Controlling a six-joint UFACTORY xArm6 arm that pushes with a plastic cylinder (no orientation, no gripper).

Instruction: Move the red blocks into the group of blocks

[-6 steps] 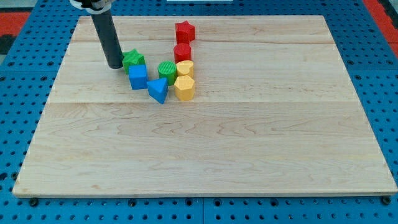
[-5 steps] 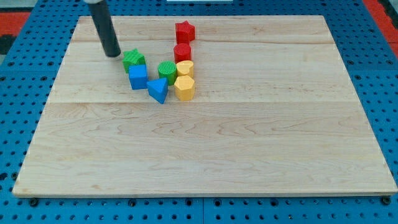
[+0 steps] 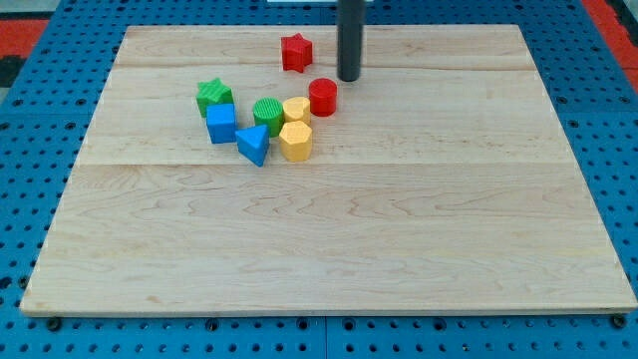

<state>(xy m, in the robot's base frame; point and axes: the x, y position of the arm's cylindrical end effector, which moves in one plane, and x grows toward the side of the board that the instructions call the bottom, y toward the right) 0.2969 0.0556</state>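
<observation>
My tip [image 3: 348,78] stands on the board near the view's top, just up and right of the red cylinder [image 3: 322,97] and right of the red star [image 3: 295,52]. The red cylinder touches the upper yellow block [image 3: 296,110]. The red star stands alone above the group. The group holds a green star [image 3: 213,96], a blue cube [image 3: 221,123], a blue triangle [image 3: 253,145], a green cylinder [image 3: 268,115] and a yellow hexagon [image 3: 295,142].
The wooden board [image 3: 399,219] lies on a blue pegboard table [image 3: 40,120]. The group sits in the board's upper left part.
My tip has moved from left of the green star across to the right of the red blocks. The red cylinder has shifted right and down, now beside the upper yellow block.
</observation>
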